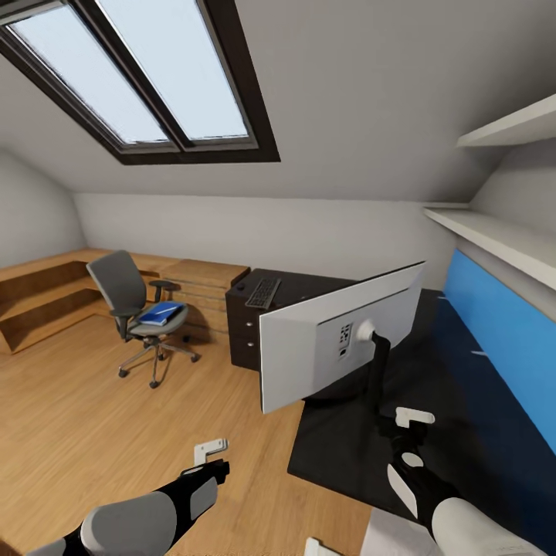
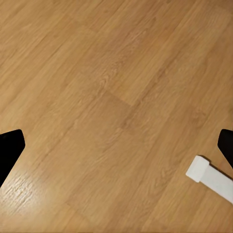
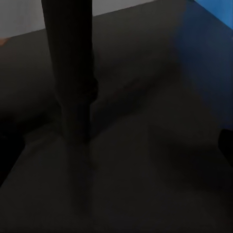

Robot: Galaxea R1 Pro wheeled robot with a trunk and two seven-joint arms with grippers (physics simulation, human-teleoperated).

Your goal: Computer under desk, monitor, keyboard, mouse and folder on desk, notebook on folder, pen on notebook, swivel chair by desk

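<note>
Monitor [image 1: 332, 340]: wide flat screen, light grey back toward the head camera, on a black stand [image 1: 378, 371]; it sits tilted over the glossy black L-shaped desk [image 1: 347, 432]; whether its base rests on the top cannot be told.

Right gripper [image 1: 398, 432]: low at the stand, just beside the column; the right wrist view looks along the dark post [image 3: 73, 73] onto the desk top; whether the fingers clasp the post or stand apart cannot be told.

Keyboard [image 1: 263, 293]: flat, dark-keyed, silver-framed; lying on the far end of the desk above the black drawer unit [image 1: 243, 332], well apart from the monitor; judged not yet beside it.

Folder [image 1: 161, 313]: bright blue, flat; on the seat of the grey upholstered swivel chair [image 1: 131, 309]; a slim pale stick lies on it, perhaps the pen, too small to tell; transfer to the desk judged outstanding.

Swivel chair: standing on the wood plank floor [image 1: 93, 417], apart from the desk, near the light wooden stepped unit [image 1: 46, 293]; repositioning judged outstanding.

Left gripper [image 1: 212, 455]: hanging over the floor, holding nothing; in the left wrist view its dark fingertips [image 2: 10, 148] stand wide apart over bare planks.

Surroundings: blue back panel [image 1: 502, 340]; white wall shelves [image 1: 502, 232]; dark-framed skylight [image 1: 154, 77].
</note>
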